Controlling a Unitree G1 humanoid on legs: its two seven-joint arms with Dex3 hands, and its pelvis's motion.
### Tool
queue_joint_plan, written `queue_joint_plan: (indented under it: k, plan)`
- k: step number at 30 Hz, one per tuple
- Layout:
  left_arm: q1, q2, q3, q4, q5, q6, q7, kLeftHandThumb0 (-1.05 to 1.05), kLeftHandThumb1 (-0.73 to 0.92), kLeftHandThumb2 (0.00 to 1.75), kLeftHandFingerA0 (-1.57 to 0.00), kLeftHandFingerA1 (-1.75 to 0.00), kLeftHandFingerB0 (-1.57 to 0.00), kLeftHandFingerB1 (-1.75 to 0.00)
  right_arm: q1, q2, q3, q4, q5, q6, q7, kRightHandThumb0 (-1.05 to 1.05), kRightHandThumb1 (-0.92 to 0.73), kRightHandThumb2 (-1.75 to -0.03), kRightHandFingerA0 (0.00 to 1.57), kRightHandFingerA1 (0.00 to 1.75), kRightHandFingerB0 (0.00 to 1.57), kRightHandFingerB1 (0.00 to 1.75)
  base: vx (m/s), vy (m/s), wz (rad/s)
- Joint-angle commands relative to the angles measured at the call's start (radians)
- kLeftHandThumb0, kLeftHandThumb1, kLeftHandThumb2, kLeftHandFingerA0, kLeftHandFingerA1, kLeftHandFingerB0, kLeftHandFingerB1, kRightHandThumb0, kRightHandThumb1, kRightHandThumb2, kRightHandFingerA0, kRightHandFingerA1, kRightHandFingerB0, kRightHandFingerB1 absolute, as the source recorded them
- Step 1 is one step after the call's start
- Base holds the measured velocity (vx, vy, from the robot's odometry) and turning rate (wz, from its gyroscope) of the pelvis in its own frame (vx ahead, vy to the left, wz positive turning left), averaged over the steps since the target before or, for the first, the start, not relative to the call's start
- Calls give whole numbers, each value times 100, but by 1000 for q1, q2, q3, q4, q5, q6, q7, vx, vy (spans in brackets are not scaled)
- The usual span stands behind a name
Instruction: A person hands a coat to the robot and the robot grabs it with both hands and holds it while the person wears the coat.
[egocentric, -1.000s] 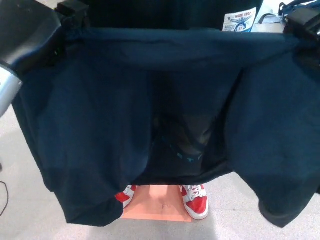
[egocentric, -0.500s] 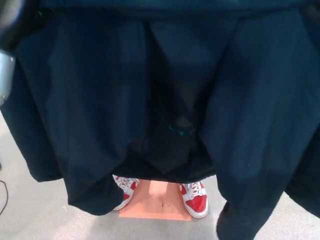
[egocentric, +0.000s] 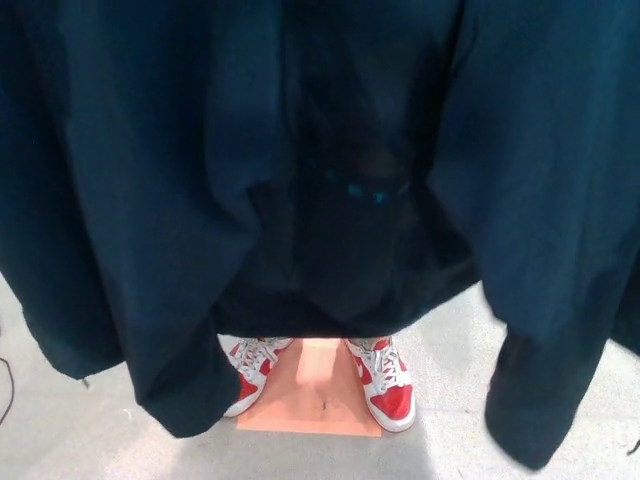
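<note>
coat (egocentric: 150, 180) hanging in front, shoes (egocentric: 385, 385) below, on mat (egocentric: 315, 395)

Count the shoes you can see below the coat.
2. One red and white shoe stands at the left edge of the orange floor marker, the other shoe at its right edge. The coat hides the heels of both.

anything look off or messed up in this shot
Nothing stands out. The dark navy coat hangs spread across nearly the whole view, undamaged. Below its hem, a person's red and white sneakers stand on either side of an orange floor marker.
</note>
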Motion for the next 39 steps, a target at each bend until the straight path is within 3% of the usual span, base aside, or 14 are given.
queue_joint_plan:
  k: [1,5,8,10,11,12,13,14,15,17,19,22,33,39]
  plan:
    - [-189,54,9,128,0,73,-12,-41,84,65,-94,-175,-66,-173,-209,-32,13,178,-14,65,-25,-38,-86,-66,87,175,62,162,0,0,0]
    - [-369,74,-49,277,40,50,9,-42,86,65,-94,-175,-64,-173,-370,-37,57,336,-11,-5,-61,-36,-83,-64,84,175,55,164,0,0,0]
    - [-450,78,-83,345,51,56,4,-44,86,66,-93,-175,-66,-165,-441,-34,92,406,-28,6,-80,-38,-83,-66,81,175,60,141,0,0,0]
    - [-524,70,-98,397,42,55,-10,-44,75,63,-93,-175,-69,-146,-508,-31,117,467,-33,-9,-94,-38,-84,-65,86,172,69,140,0,0,0]
    - [-576,75,-117,430,50,39,-15,-38,63,62,-93,-175,-78,-104,-558,-25,130,508,-31,-6,-87,-40,-85,-66,88,175,67,152,0,0,0]
    - [-596,77,-126,446,53,31,-15,-38,63,62,-93,-175,-78,-104,-579,-22,136,526,-29,-5,-85,-40,-85,-66,88,175,67,152,0,0,0]
    - [-627,80,-145,469,64,14,1,-42,50,88,-122,-142,-76,-114,-614,-15,145,554,-29,10,-80,-42,-85,-66,89,175,64,158,0,0,0]
    - [-651,79,-155,488,61,10,-4,-38,63,59,-90,-175,-75,-125,-638,-11,155,575,-28,12,-83,-41,-85,-66,89,175,62,160,0,0,0]
    - [-662,78,-162,498,57,9,-4,-38,63,59,-90,-175,-75,-125,-649,-10,161,587,-27,11,-86,-41,-85,-66,89,175,62,160,0,0,0]
    - [-728,64,-184,541,57,45,-21,-42,81,64,-93,-175,-63,-168,-713,4,176,641,-21,6,-96,-42,-81,-70,90,174,73,152,0,0,0]
    - [-758,58,-195,567,50,48,-22,-42,84,65,-95,-175,-64,-173,-745,9,189,675,-18,-3,-107,-40,-83,-66,91,175,67,156,0,0,0]
    - [-819,57,-224,614,60,44,-6,-43,80,65,-96,-175,-69,-159,-816,18,219,728,-29,-7,-126,-39,-81,-64,91,175,65,161,0,0,0]
    - [-1046,49,-331,730,90,43,-53,-43,84,64,-84,-175,-54,-167,-1054,53,309,873,-48,78,-97,-41,-80,-64,91,175,72,158,0,0,0]
    - [-1172,32,-304,759,42,59,-167,-49,74,66,-84,-173,-72,-156,-1155,48,293,895,-14,90,-84,-42,-74,-68,89,169,75,140,0,0,0]
